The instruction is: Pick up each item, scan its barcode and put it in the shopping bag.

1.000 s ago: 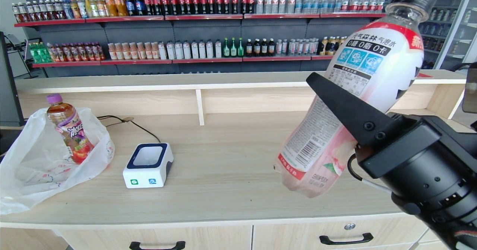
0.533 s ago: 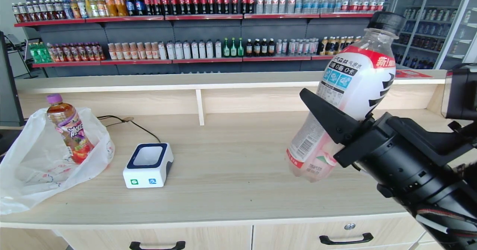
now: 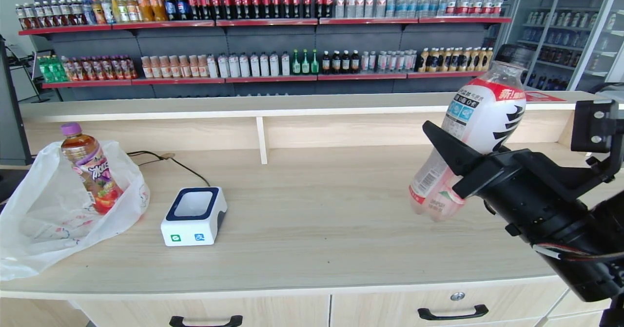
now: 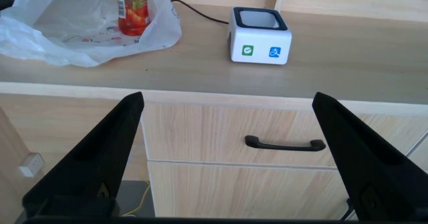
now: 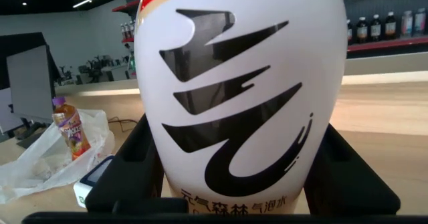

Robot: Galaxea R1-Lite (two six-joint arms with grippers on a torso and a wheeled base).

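Across the whole front: pale wooden counter (image 3: 302, 249), drawers (image 3: 204, 312) below. At its left end, white shopping bag (image 3: 34, 229), slumped open, with a purple-capped tea bottle (image 3: 90, 171) leaning nearly upright inside.

On the right, raised above the counter: right gripper (image 3: 460, 159), clamped around the lower half of the peach-labelled soda bottle (image 3: 482, 117). Bottle held clear of the surface, tilted, top end up and away toward the back shelves (image 3: 263, 22), base down toward the counter, barcode strip turned to the left, toward the scanner side. Black fingers (image 5: 127, 170) pressed against both flanks of the bottle, white label bulging between them. Well apart from bag and scanner alike.

In front of the counter edge, a little above its top, facing the drawer front: left gripper (image 4: 227, 100), spread wide, nothing between.

Between bag and soda bottle, nearer the bag: small white scanner (image 3: 194, 216), dark window facing up, thin black cable (image 3: 170, 160) trailing off behind it toward the bag.
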